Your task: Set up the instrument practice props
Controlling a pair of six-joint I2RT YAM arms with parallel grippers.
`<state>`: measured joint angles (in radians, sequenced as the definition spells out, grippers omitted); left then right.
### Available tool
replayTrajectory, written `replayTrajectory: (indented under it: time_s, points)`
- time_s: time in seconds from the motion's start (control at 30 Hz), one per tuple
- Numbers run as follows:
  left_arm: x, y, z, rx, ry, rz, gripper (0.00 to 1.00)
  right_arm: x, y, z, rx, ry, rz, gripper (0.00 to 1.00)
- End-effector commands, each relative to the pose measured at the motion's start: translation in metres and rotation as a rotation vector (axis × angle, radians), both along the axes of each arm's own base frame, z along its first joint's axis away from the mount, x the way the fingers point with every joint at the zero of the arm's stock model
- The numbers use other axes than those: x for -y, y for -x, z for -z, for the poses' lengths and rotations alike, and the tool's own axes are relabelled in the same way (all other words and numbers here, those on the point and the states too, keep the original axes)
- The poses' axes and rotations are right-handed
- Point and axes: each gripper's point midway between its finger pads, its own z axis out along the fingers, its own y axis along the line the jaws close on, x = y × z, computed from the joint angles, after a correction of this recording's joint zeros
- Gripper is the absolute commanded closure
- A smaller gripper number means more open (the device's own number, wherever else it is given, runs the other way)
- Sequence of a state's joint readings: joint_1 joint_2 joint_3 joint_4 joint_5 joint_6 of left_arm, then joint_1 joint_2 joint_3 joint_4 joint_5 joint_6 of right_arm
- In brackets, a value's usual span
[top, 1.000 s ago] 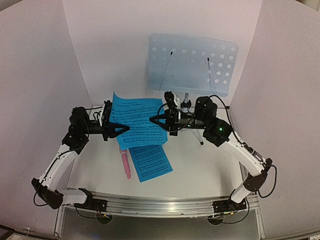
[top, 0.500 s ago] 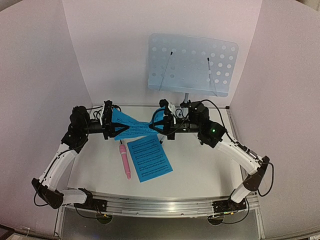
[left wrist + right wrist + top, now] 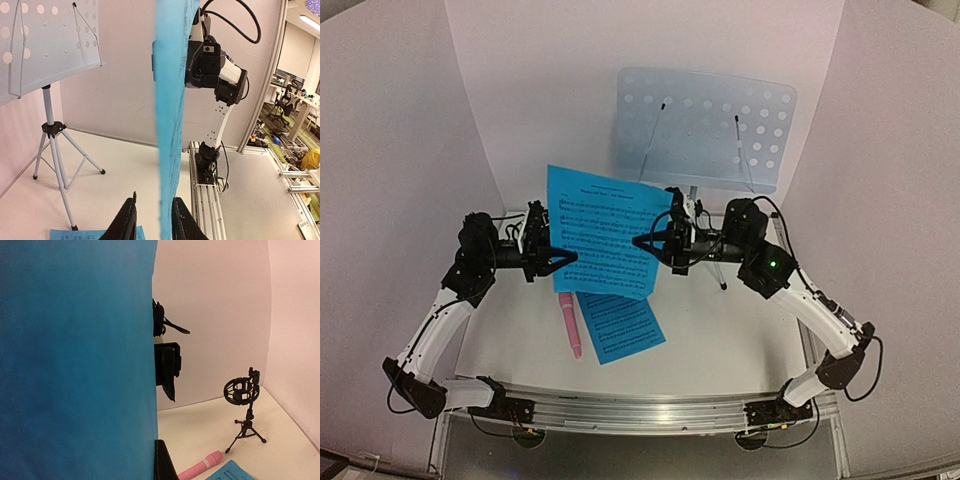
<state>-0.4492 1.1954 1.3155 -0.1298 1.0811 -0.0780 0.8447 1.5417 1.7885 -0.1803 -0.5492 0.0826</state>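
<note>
Top external view: sheet-music page (image 3: 603,232) stands upright above the worktop (image 3: 720,330), long axis vertical, between both arms. On its right edge the right tool (image 3: 642,241) is clamped shut. At its left edge the left tool (image 3: 566,258) only straddles the paper, jaws slightly apart. Music stand (image 3: 705,128) lies farther back and right of the page, so the right arm is nearer and probably leads.

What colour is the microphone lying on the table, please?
Pink; the microphone shows best in the top external view.
</note>
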Motion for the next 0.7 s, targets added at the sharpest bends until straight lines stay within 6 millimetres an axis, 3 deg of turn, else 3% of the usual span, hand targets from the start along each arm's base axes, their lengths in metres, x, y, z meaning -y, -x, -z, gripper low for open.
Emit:
replayTrajectory:
  time_s: [0.0, 0.13, 0.2, 0.23, 0.3, 0.4, 0.47, 0.67]
  points:
    - [-0.004, 0.013, -0.027, 0.07, 0.043, 0.039, 0.77, -0.001, -0.003, -0.012, 0.02, -0.026, 0.002, 1.0]
    - [-0.003, 0.011, -0.029, 0.045, 0.052, 0.042, 1.0, -0.003, -0.006, -0.01, 0.006, -0.023, 0.003, 1.0]
    - [-0.002, 0.01, -0.032, 0.036, 0.06, 0.039, 1.0, -0.006, -0.007, -0.002, -0.02, -0.009, -0.017, 0.98]
    - [-0.003, 0.009, -0.034, 0.034, 0.065, 0.032, 1.0, -0.007, -0.007, 0.004, -0.036, 0.001, -0.034, 0.94]
    - [-0.003, 0.008, -0.04, 0.041, 0.074, 0.019, 1.0, -0.008, -0.009, 0.021, -0.079, 0.032, -0.06, 0.7]
    - [-0.005, 0.009, -0.045, 0.038, 0.08, 0.021, 1.0, -0.006, -0.013, 0.049, -0.141, 0.075, -0.074, 0.6]
    - [-0.005, 0.009, -0.047, 0.012, 0.083, 0.024, 1.0, -0.006, -0.014, 0.06, -0.175, 0.093, -0.087, 0.62]
    - [-0.006, 0.003, -0.055, -0.073, 0.114, 0.034, 1.0, -0.012, -0.011, 0.087, -0.266, 0.131, -0.15, 0.84]
